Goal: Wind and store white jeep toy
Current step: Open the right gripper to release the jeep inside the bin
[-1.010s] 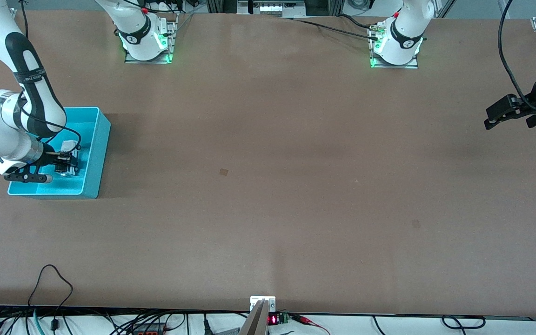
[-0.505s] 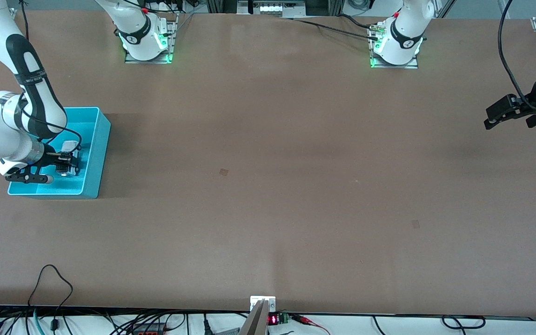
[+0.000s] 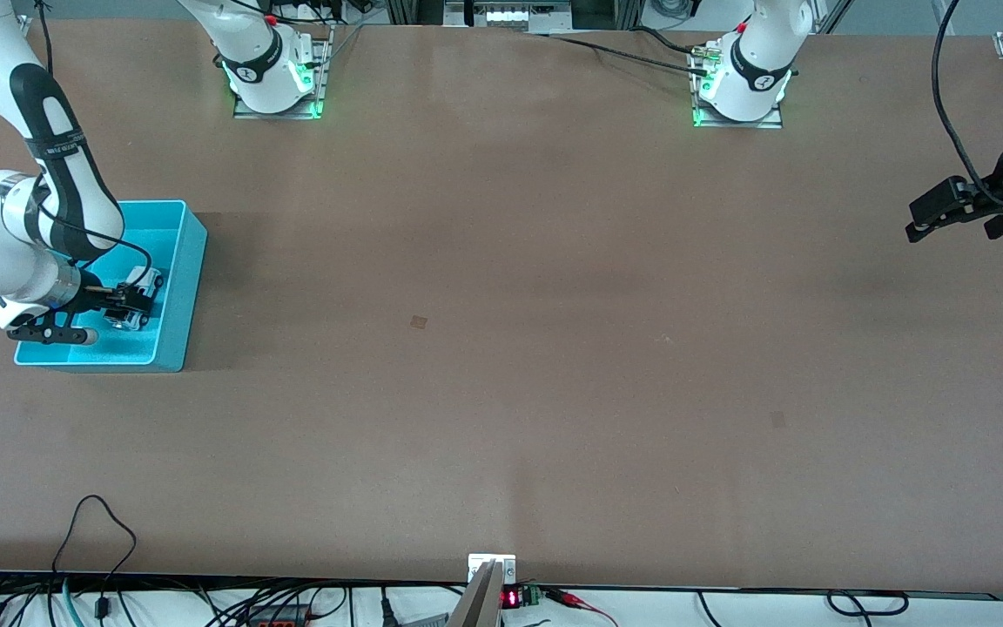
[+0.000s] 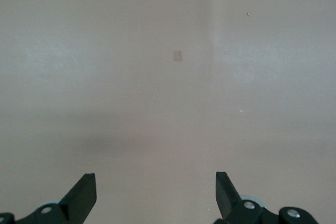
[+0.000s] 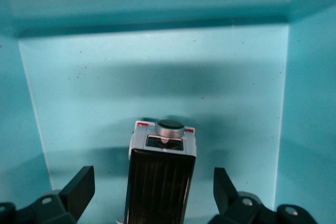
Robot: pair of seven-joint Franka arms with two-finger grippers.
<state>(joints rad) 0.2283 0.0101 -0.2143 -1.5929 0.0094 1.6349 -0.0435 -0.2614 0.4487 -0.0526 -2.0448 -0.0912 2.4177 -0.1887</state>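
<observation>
The white jeep toy [image 5: 163, 177], with its black roof panel up, rests on the floor of the turquoise bin [image 5: 157, 77]. My right gripper [image 5: 154, 192] is down inside the bin and open, one finger on each side of the jeep with a gap on both sides. In the front view the jeep [image 3: 143, 280] shows just past the right gripper [image 3: 131, 305], inside the bin [image 3: 192, 287] at the right arm's end of the table. My left gripper [image 3: 924, 222] hangs open and empty over the table's edge at the left arm's end; its fingers [image 4: 84, 192] frame bare table.
Bare brown tabletop fills the middle. A small darker patch [image 3: 419, 321] marks the table surface near the centre. Cables [image 3: 92, 522] trail along the table edge nearest the front camera.
The right gripper's fingers have spread apart and let go of the jeep, which now sits a little lower and farther along the bin. The left arm has not moved.
</observation>
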